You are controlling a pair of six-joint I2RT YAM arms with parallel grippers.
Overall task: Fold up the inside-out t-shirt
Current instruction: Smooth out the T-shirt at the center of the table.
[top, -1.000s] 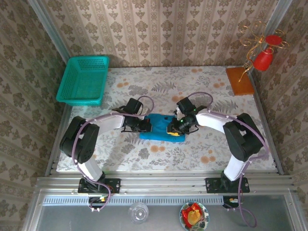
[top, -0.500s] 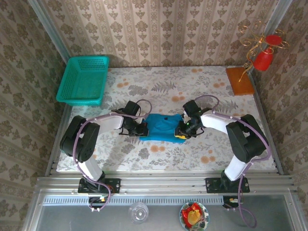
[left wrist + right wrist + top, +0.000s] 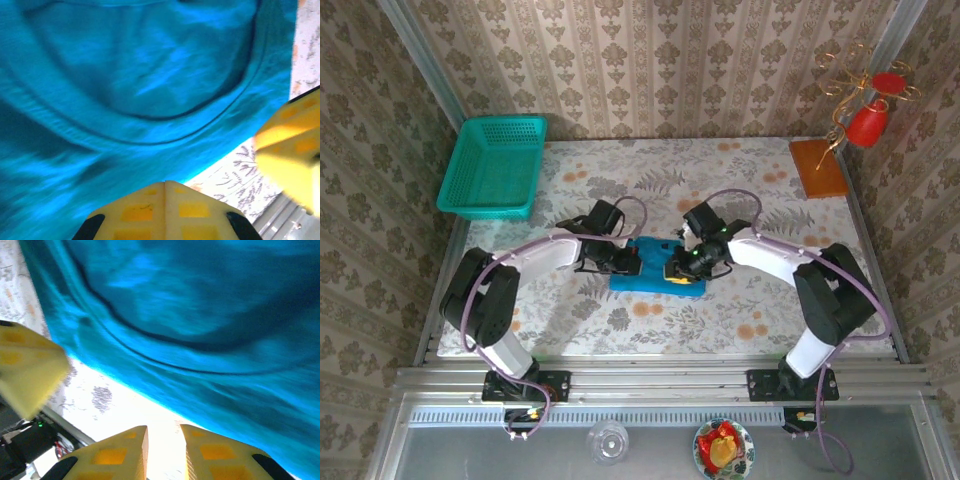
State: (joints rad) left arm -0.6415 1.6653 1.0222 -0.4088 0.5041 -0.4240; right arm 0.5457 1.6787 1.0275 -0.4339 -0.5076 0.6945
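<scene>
The inside-out t-shirt lies flat in a compact teal-blue rectangle at the middle of the floral tabletop. It is well apart from the green mesh basket at the far left corner. Both arms reach forward from their bases and bend inward, so their wrists face each other across the cloth. The left arm sweeps up from its base and its forearm runs low to the right. This puts the left end effector at the shirt's left edge. The right arm rises to an elbow near the right side of the tabletop. Its forearm then angles back to the left, bringing the right end effector over the shirt's right part.

In the left wrist view, the yellow fingers are clenched, pressed together along a seam. A curved hem of the shirt lies just beyond them, and I cannot tell whether any cloth is pinched. In the right wrist view, the two yellow fingers stand a narrow slit apart, released. Bright tabletop shows through the slit, and the shirt's hem is just ahead of the tips.
</scene>
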